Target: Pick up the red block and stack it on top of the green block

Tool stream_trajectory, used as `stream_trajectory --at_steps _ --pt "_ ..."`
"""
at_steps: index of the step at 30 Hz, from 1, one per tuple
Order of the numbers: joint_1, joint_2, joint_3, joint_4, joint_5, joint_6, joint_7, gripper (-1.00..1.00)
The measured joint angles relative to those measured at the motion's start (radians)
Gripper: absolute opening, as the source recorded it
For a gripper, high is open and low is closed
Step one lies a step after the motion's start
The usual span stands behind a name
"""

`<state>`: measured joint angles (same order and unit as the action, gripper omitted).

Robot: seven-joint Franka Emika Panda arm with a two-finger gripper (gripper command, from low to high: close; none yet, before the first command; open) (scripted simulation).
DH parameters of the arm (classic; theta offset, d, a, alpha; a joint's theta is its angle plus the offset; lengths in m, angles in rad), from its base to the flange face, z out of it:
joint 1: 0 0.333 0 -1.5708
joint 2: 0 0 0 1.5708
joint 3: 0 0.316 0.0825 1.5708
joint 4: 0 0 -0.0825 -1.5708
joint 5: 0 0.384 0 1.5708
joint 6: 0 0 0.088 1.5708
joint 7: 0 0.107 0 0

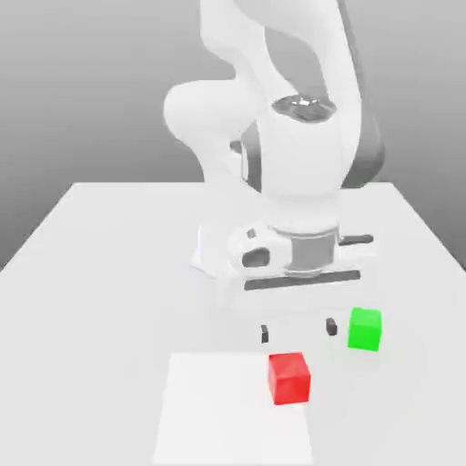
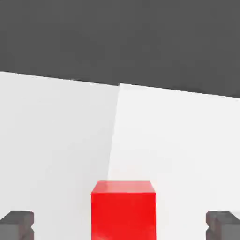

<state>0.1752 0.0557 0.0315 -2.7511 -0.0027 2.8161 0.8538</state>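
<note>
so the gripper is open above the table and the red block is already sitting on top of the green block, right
Not quite. The gripper is open above the table, but the red block is not on the green block. The exterior view shows both resting on the table, apart from each other, the green one further toward that view's right.

White arm folded over the workspace, hand pointing straight down in the exterior view. Gripper (image 1: 298,331) has jaws spread wide, nothing between them, holding nothing. Dark fingertips (image 1: 265,334) hang apart below the hand, clear of the surface. In the hand view both dark fingertips (image 2: 17,224) sit at opposite edges.
</note>
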Motion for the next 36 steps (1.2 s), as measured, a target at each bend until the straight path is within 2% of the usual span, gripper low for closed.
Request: stream_trajectory --at_steps 5,6,13,19,28,36 --pt "0.01 0.179 -0.016 0.02 -0.022 0.151 0.017 0.0" --pt "0.011 0.197 -0.016 0.022 -0.023 0.167 0.018 -1.0" --pt "0.009 0.193 -0.015 0.021 -0.027 0.163 0.021 -1.0" --pt "0.004 0.001 -0.004 -0.006 -0.006 -0.001 0.005 -1.0" --pt "0.19 -0.141 0.047 -0.073 0.11 -0.079 -0.391 -1.0" --pt "0.341 -0.249 0.095 -0.135 0.118 -0.123 -0.716 -1.0"
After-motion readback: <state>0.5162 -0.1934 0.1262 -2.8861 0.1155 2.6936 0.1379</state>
